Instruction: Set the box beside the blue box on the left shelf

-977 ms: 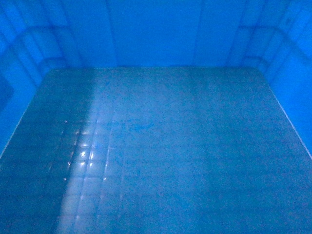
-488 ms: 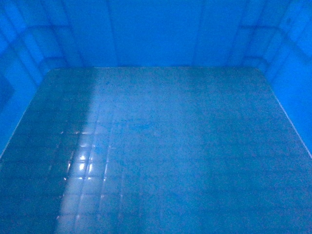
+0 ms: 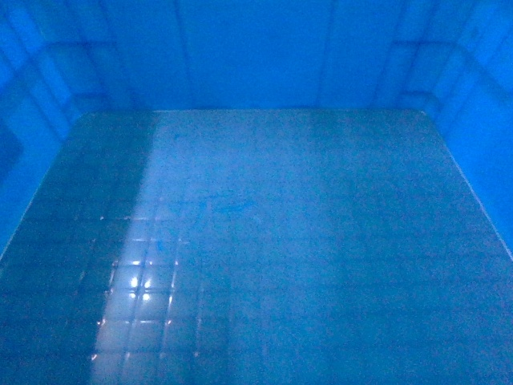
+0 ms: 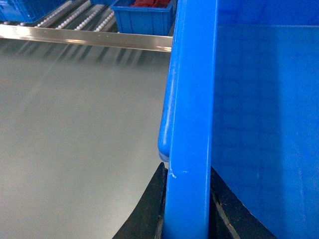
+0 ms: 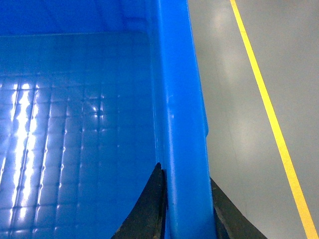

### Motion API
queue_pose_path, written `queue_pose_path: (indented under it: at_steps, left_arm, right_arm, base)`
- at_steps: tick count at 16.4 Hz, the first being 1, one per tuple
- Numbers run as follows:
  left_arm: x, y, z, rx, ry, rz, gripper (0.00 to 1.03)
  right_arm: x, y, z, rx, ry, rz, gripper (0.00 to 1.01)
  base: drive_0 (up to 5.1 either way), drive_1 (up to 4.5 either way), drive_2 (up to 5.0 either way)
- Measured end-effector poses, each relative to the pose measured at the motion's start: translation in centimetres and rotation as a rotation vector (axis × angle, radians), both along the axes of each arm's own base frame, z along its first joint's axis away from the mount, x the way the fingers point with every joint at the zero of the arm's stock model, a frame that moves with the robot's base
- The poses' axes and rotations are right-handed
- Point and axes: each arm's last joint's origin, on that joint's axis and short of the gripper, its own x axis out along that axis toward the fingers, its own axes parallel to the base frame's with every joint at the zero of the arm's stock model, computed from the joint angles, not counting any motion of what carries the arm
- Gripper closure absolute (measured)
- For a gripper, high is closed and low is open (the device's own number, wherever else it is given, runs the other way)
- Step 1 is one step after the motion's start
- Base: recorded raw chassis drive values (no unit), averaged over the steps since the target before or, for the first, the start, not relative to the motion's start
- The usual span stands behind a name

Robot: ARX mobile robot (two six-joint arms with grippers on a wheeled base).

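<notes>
Both tools pinch the box (image 3: 264, 241) rims: left tool (image 4: 185, 209), right tool (image 5: 185, 209)

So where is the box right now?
The box fills the head view, held off the grey floor by the left hand and right hand clamping opposite rims.

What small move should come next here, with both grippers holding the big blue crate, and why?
Probably keep carrying it forward toward the roller shelf. The large blue open-top plastic crate is clamped at its rim by the left gripper and the right gripper. In the left wrist view the shelf and the smaller blue bin lie beyond bare grey floor.
</notes>
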Motion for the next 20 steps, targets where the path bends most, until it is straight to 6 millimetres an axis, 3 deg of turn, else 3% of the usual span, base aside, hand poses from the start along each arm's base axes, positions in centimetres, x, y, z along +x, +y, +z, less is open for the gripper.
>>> queue_pose_path:
  at_steps: [20]
  left_arm:
    - [-0.01,0.0,0.01,-0.001,-0.001,0.0,0.89]
  right_arm:
    - [-0.01,0.0,-0.02,0.0,0.002,0.0,0.9]
  base:
    - [0.0,4.11,-4.1]
